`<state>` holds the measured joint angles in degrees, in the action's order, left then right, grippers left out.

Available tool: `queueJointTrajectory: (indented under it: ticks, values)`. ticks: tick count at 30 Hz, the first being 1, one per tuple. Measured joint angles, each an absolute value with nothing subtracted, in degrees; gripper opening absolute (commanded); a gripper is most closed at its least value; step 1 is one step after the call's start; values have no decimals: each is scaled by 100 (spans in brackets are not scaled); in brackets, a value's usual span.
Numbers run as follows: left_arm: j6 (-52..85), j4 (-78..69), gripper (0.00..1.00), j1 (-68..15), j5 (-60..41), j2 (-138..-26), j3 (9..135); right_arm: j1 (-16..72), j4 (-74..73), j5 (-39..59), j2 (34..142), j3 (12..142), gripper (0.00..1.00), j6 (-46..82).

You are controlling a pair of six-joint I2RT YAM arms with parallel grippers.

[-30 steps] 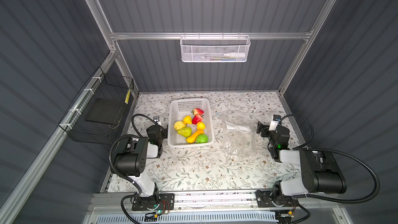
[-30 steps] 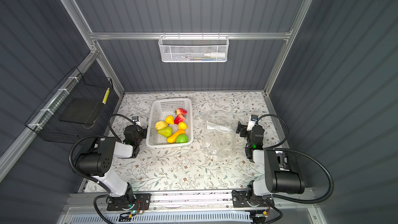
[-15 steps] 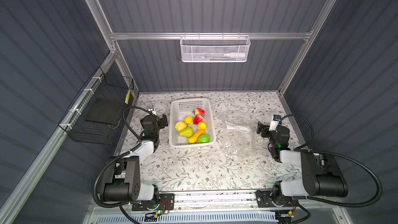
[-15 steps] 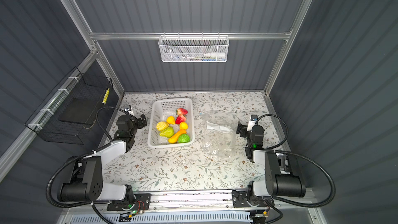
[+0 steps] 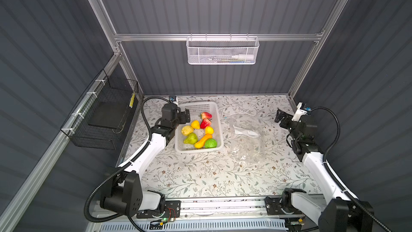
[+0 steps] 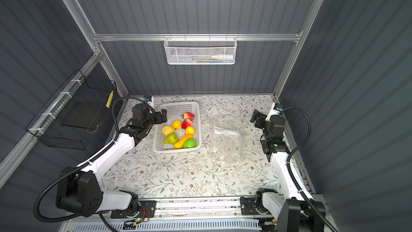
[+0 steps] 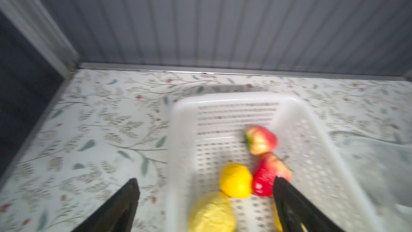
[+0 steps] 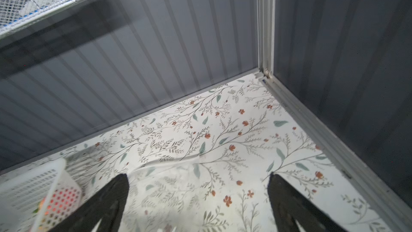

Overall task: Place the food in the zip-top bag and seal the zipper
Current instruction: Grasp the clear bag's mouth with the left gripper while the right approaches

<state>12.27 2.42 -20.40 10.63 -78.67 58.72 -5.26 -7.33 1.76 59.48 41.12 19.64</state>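
**Left pincer** [image 5: 186, 117] [image 7: 205, 189]: jaws wide apart, nothing between them. It hangs over the far left corner of the white perforated basket [image 5: 198, 150]. In the left wrist view, which is blurred, one of its fingers [image 7: 120, 204] is over the tabletop [image 5: 200, 175] outside the basket wall and the other is over the fruit.

**Right pincer** [image 5: 281, 119] [image 8: 198, 188]: jaws wide apart, holding nothing. It is poised above the tabletop near the far right corner of the zip-top bag [image 5: 247, 143] and is not touching it.

**Food**: all inside the basket, spread over most of its length.
- Two strawberries [image 5: 205, 115], side by side and farthest back.
- Two lemons [image 5: 195, 124], flanking the nearer strawberry.
- One knobbly yellow fruit [image 5: 186, 130].
- One green pear [image 5: 191, 139].
- One orange gourd [image 5: 202, 141], lying slantwise.
- One round green fruit [image 5: 210, 143], touching the gourd.

**Zip-top bag**: lies flat and crinkled on the tabletop just right of the basket, with no food in it. Its white label [image 5: 244, 131] faces up.

**Fixtures**: a white mesh basket [image 5: 222, 51] on the rear rail and a black wire basket [image 5: 104, 112] on the left wall.
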Motion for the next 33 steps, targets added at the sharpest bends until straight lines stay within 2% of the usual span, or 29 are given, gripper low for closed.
queueJointTrajectory:
  ticks: [10, 17, 24, 33]
  values:
    - [2335, 716, 89, -3745, 982, -9417, 7402, -569, 705, 1581, 5822, 4021, 99, 3124]
    - [2788, 838, 89, -4901, 1061, -10674, 8683, -574, 1105, 2012, 5728, 3736, 99, 3435]
    - [3496, 1179, 91, -5297, 1398, -11631, 9264, -576, 1269, 2093, 5631, 3728, 99, 3446]
    - [4036, 1542, 92, -5299, 1861, -11830, 9255, -596, 1389, 2130, 5581, 3728, 99, 3378]
